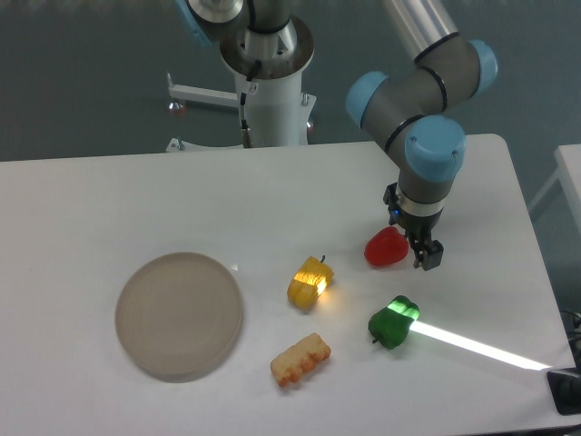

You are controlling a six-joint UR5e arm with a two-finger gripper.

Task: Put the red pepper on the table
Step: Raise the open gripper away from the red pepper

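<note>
Camera: white bench (136, 195) w/ light streak, dark grey floor behind; red pepper (385, 247) resting beside tool (427, 257), jaw state unclear.

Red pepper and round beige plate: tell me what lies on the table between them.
In the camera view, the yellow-orange pepper lies between the red pepper and the plate, on the white table, nearer the red pepper.
</note>
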